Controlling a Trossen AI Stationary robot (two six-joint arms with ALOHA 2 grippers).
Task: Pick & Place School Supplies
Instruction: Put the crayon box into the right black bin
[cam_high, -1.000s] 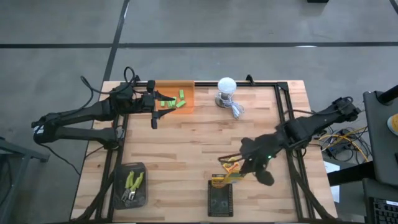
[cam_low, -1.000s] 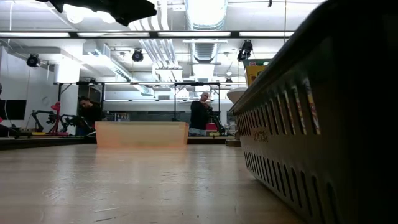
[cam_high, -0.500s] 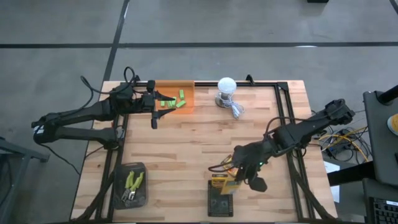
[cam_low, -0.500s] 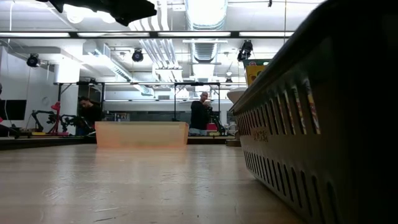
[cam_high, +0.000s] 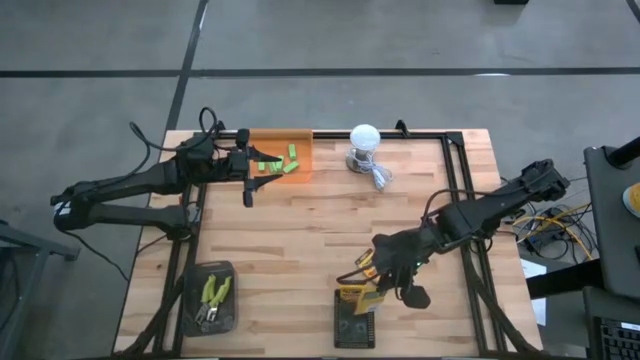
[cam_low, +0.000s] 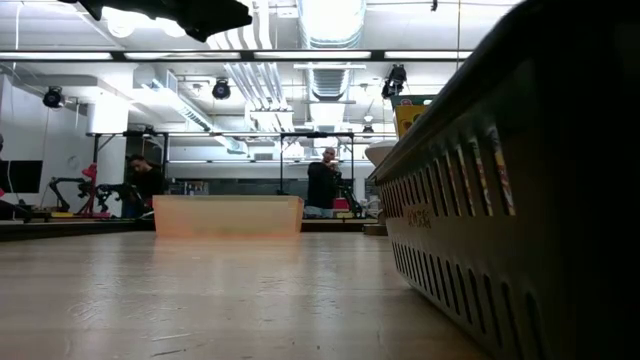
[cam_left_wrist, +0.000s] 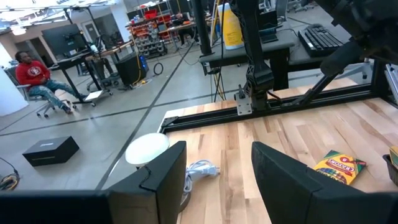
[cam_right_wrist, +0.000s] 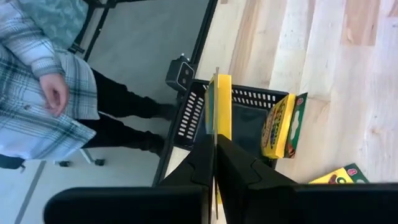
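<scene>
My right gripper is shut on a yellow crayon box, seen edge-on over the black basket at the table's near edge. A second crayon box leans on the basket's rim. A third lies flat on the table beside it. My left gripper hangs open next to the orange tray, which holds the green blocks. Two yellow-green pliers lie in a black tray at the near left. My right gripper pinches the crayon box between its two fingers, by the box's upper edge. The box is lifted clear, stands on edge, and sticks out beyond the fingertips over the basket. My left gripper touches nothing.
A white bulb with a cable sits at the far edge. Black rails run along the table's sides. A person in a plaid shirt stands just off the near edge by the basket. Bare wood lies mid-table.
My right gripper has moved toward the table's left and near edges, carrying the crayon box from beside the basket to above it. The left arm has kept still.
</scene>
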